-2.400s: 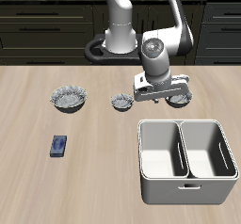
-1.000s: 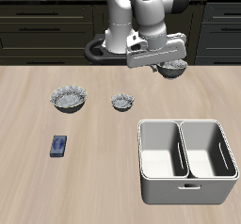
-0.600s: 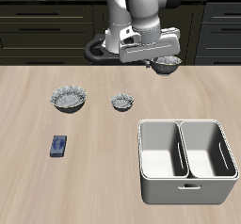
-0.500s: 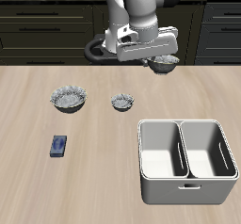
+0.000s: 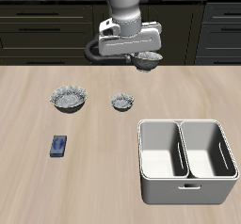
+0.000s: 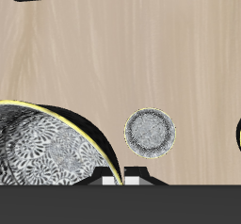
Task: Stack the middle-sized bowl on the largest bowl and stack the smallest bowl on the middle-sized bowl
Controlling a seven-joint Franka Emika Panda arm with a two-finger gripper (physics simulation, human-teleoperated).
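My gripper (image 5: 141, 55) hangs high above the back of the table, shut on the rim of the middle-sized bowl (image 5: 147, 61), which is held clear of the wood. The wrist view shows that bowl (image 6: 47, 148) close up, speckled inside with a dark outside, right beside the gripper (image 6: 125, 178). The smallest bowl (image 5: 122, 102) stands on the table below and slightly nearer the front; the wrist view looks straight down at the smallest bowl (image 6: 150, 133). The largest bowl (image 5: 70, 98) rests on the table farther along the same row, empty.
A white two-compartment bin (image 5: 184, 162) stands near the table's front edge. A small blue flat object (image 5: 59, 146) lies in front of the largest bowl. The robot's dark base plate (image 5: 97, 47) sits at the table's back edge.
The gripper has lifted the middle-sized bowl off the table and carried it up and sideways, toward the side where the two other bowls stand. Those bowls have not moved.
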